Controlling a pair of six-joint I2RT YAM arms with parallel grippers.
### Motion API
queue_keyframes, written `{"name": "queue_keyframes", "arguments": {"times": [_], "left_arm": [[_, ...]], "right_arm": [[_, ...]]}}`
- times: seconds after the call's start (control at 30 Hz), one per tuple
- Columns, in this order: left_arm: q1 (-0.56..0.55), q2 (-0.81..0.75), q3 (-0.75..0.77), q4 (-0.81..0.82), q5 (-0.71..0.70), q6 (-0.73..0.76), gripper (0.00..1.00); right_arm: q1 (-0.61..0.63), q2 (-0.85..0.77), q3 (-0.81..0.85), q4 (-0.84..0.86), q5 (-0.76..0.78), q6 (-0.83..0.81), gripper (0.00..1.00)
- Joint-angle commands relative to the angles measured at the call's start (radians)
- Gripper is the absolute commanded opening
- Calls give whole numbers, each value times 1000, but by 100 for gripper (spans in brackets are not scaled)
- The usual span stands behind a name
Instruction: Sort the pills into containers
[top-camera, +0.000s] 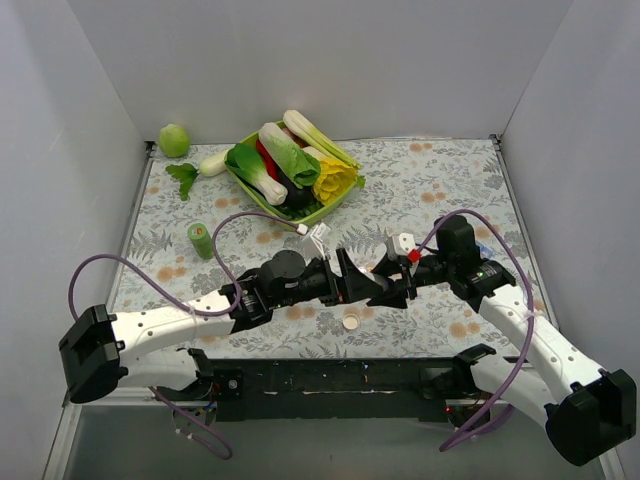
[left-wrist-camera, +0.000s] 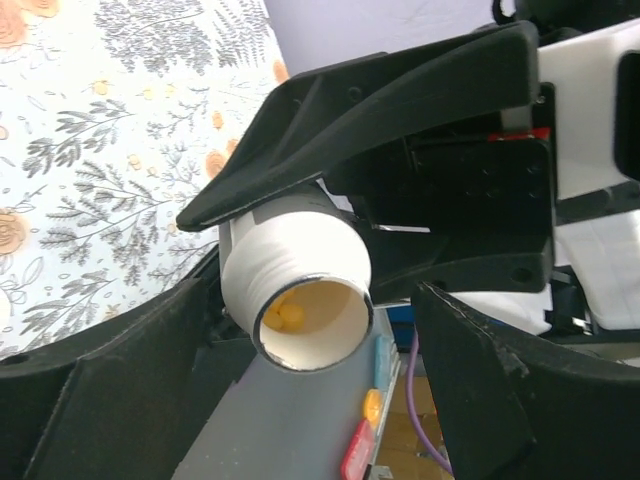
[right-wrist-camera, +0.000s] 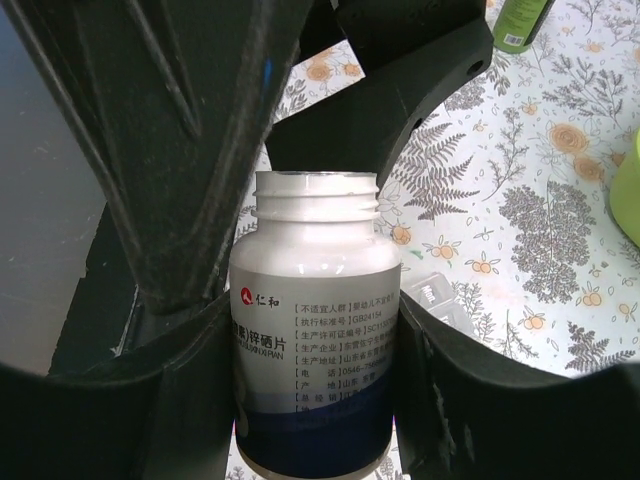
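Left to right on the table: small green bottle toward the left edge. Vegetable tray far-middle, with the clear pill organiser just beside its near corner. Can't tell if the lids are open or closed. Left claw is at table centre, jaws apart around the mouth of the white pill bottle, gripping nothing. Loose white cap lies on the cloth closer to the near edge. Right claw is clamped on the bottle's body. The bottle is uncapped, mouth toward the left claw, yellow pills visible inside. Judgement: the cap is off and the handover to the left claw comes next. To pour well, carry the bottle over the organiser before tipping, since the two are apart now. Tip slowly so the pills come out singly, one compartment at a time. As the left claw takes the neck, close gently so it doesn't knock the bottle in the right's grip.
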Motion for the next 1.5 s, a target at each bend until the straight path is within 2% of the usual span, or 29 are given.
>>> {"name": "queue_keyframes", "arguments": {"times": [0.0, 0.13, 0.17, 0.23, 0.27, 0.37, 0.4, 0.47, 0.5, 0.63, 0.73, 0.83, 0.9, 0.97, 1.03, 1.07, 1.17, 1.23, 1.3, 1.4, 1.43, 1.47], "left_arm": [[-15, 30, 74, -105, -59, 46, 80], [-18, 82, 126, -154, -61, 68, 52], [-18, 88, 126, -154, -65, 68, 45], [-16, 80, 126, -160, -85, 71, 25], [-16, 73, 120, -170, -137, 68, 14], [-16, 4, 106, -266, -241, 71, 4], [-15, -15, 106, -368, -337, 70, 1], [17, -68, 104, -485, -410, 65, 0], [40, -78, 97, -612, -453, 54, 0], [274, -113, 43, -789, -446, 74, 0], [359, -67, 57, -877, -487, 83, 0], [389, 37, 84, -914, -501, 93, 9], [389, 109, 104, -941, -521, 94, 11], [390, 134, 129, -964, -536, 88, 20], [390, 134, 138, -974, -536, 97, 37], [390, 125, 143, -970, -525, 103, 56], [390, 70, 167, -978, -499, 135, 85], [390, 19, 184, -992, -482, 152, 94], [390, -19, 215, -1018, -461, 175, 98], [390, -111, 252, -1007, -392, 304, 98], [390, -139, 258, -989, -293, 351, 98], [389, -203, 265, -955, -260, 388, 98]], "right_arm": [[-6, -15, -24, 74, -18, 45, 5], [-8, -13, -32, 77, -10, 47, 8], [-6, -12, -34, 77, -8, 47, 13], [-8, -13, -41, 83, 12, 62, 23], [-14, -16, -44, 92, 22, 78, 51], [-49, -30, -69, 143, 105, 140, 92], [-63, -38, -77, 152, 160, 150, 93], [-115, -68, -107, 179, 223, 173, 94], [-133, -81, -119, 190, 273, 176, 95], [-219, -154, -166, 218, 369, 210, 96], [-271, -179, -179, 224, 380, 234, 96], [-301, -188, -179, 229, 377, 254, 96], [-321, -188, -170, 226, 375, 263, 96], [-331, -188, -163, 218, 377, 265, 96], [-337, -193, -155, 204, 378, 265, 96], [-341, -193, -150, 196, 383, 260, 96], [-347, -196, -120, 164, 426, 262, 98], [-350, -193, -69, 144, 485, 323, 98], [-351, -178, -19, 79, 591, 354, 98], [-354, -176, 95, 6, 754, 446, 98], [-354, -177, 115, -1, 797, 469, 98], [-365, -180, 161, -6, 873, 519, 98]]}}
